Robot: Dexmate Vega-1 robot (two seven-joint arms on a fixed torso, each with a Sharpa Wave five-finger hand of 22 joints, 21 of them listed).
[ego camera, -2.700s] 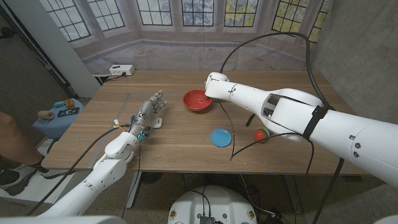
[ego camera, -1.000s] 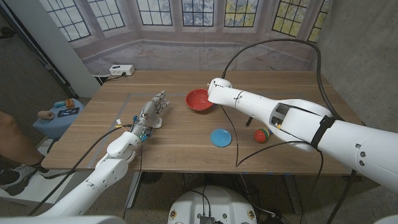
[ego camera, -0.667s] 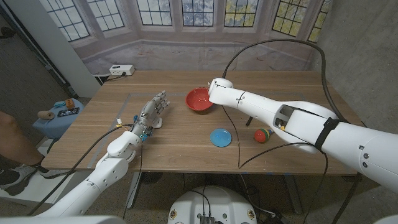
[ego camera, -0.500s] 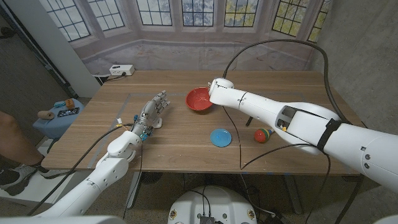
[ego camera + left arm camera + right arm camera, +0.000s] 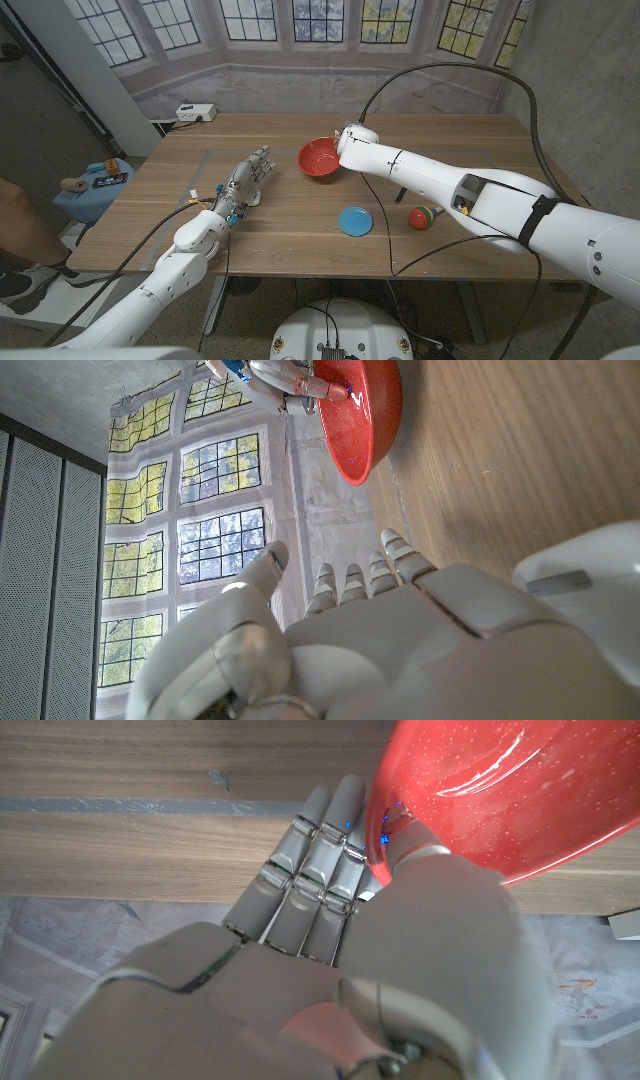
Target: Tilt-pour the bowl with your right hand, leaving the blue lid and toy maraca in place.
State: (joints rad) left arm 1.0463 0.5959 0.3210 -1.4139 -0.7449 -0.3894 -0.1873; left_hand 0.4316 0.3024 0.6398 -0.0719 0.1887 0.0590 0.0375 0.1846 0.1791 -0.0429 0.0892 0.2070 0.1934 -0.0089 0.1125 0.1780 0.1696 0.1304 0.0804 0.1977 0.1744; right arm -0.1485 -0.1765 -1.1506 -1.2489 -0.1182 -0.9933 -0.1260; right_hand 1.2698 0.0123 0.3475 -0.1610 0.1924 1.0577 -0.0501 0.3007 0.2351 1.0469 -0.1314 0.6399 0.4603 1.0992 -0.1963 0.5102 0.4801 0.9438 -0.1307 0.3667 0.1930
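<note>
The red bowl [image 5: 319, 158] hangs tilted above the far middle of the wooden table [image 5: 300, 235], its mouth turned toward my left side. My right hand [image 5: 349, 141] pinches its rim; in the right wrist view the thumb lies inside the bowl [image 5: 480, 795] and the fingers [image 5: 320, 860] run under it. The bowl [image 5: 360, 410] also shows in the left wrist view, off the wood. The blue lid [image 5: 354, 220] lies flat on the table nearer me. The toy maraca [image 5: 421, 216], red and green, lies to the right of the lid. My left hand [image 5: 245, 180] stays left of the bowl, fingers apart, holding nothing.
A small white box [image 5: 195, 112] sits at the table's far left corner. Black cables [image 5: 440, 75] arc over the right half of the table. A blue stool with small items [image 5: 95, 185] stands beyond the left edge, beside a person's leg [image 5: 15, 230].
My right hand has lifted the bowl off the table and tipped it toward my left side, with the arm drawing slightly right. The lid, maraca and left hand have not moved.
</note>
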